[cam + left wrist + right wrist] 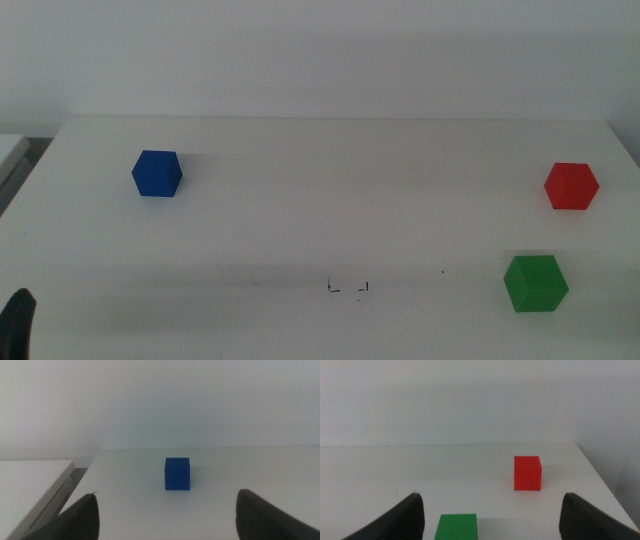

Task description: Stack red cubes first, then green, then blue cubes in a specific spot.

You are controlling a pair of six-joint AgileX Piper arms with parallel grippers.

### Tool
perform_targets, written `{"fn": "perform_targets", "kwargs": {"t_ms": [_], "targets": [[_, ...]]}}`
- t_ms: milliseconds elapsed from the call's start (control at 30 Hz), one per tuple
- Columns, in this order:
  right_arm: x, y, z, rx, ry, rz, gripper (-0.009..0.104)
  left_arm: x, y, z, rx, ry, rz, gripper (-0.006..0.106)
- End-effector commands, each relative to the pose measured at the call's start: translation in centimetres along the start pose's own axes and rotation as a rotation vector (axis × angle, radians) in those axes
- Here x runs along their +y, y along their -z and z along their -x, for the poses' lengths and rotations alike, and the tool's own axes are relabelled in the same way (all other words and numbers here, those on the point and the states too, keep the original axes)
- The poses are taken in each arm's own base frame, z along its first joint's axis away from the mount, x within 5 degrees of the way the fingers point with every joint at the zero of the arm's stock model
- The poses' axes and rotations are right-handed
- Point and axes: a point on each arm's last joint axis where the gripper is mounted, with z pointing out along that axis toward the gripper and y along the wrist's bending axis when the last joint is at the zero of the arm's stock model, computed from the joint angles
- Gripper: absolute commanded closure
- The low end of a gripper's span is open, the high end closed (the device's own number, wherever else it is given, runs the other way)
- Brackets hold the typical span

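Red cube [571,186] is sitting untouched on the bench [330,200], just behind the green cube [535,283] — blue cube [157,173] well apart. Right hand [490,525], spread wide and empty, is raised well short of red. Left hand [167,520] is waiting, likewise wide.

The left tool [165,515] waits raised at the near left corner, only a dark tip in the middle view, jaws spread wide. The right tool [492,517] is likewise spread wide.
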Motion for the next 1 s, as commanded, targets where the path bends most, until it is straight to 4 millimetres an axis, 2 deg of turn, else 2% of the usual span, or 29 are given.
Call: {"fn": "perform_targets", "kwargs": {"t_ms": [0,133,267,333,467,667,767,867,967], "targets": [[-0.1,0.0,0.1,-0.025,0.026,-0.01,0.003,0.0,0.0,0.0,-0.008,0.008,0.0,0.007],[0.0,0.0,0.0,-0.015,-0.069,-0.006,0.003,0.0,0.0,0.0,-0.008,0.008,0.0,0.007],[0.0,0.1,0.3,-0.017,-0.085,-0.005,0.003,0.0,0.0,0.0,-0.008,0.008,0.0,0.007],[0.0,0.3,1.9,-0.046,-0.091,-0.003,0.003,0.0,0.0,0.0,-0.008,0.008,0.0,0.007],[0.2,0.1,6.0,0.046,-0.092,-0.012,0.003,0.0,0.0,0.0,-0.008,0.008,0.0,0.007],[0.4,-1.5,13.9,0.364,-0.062,-0.048,0.003,0.0,0.0,0.0,-0.008,0.008,0.0,0.007],[0.5,-2.0,17.7,0.464,-0.07,-0.053,0.003,0.0,0.0,0.0,-0.008,0.008,0.0,0.007],[0.6,-2.8,20.5,0.471,-0.07,-0.054,0.003,0.0,0.0,0.0,-0.008,0.008,0.0,0.007],[0.8,-3.4,21.9,0.45,-0.088,-0.046,0.003,0.0,0.0,0.0,-0.008,0.008,0.0,0.007]]}}
